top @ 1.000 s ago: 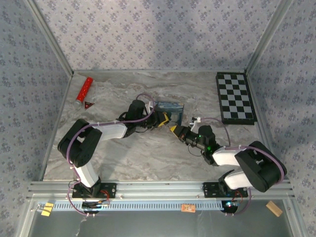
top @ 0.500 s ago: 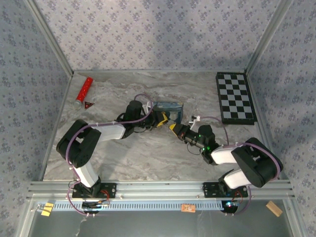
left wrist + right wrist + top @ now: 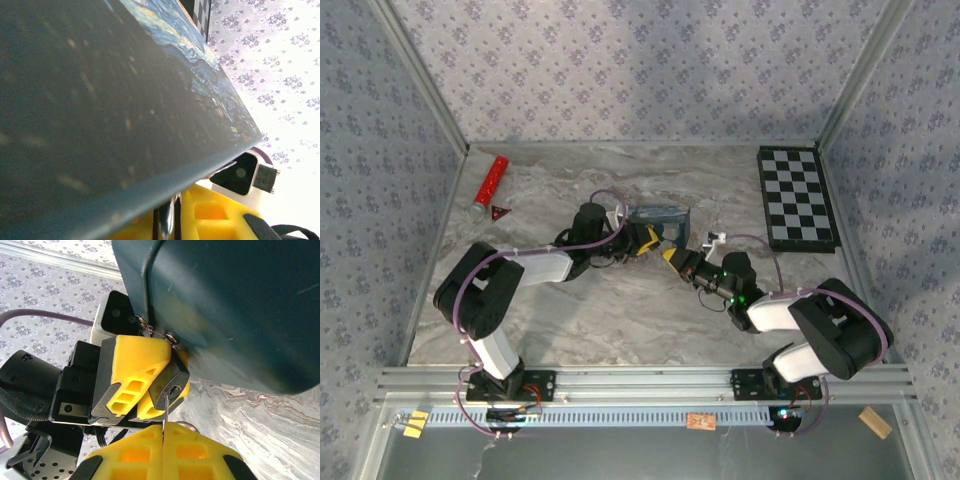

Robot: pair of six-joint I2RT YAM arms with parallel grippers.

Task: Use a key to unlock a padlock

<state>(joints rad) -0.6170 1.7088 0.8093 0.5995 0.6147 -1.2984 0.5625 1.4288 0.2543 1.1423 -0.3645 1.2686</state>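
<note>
Key tip at the keyhole
Left gripper (image 3: 159, 386) clamps the padlock (image 3: 172, 381), right gripper (image 3: 163, 437) pinches the key (image 3: 164, 415); next, seat it, then turn.

One padlock (image 3: 169, 382), one tin (image 3: 665, 213), one checkerboard (image 3: 798, 198)

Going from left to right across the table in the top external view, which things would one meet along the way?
red cylinder → blue tin → checkerboard
</note>
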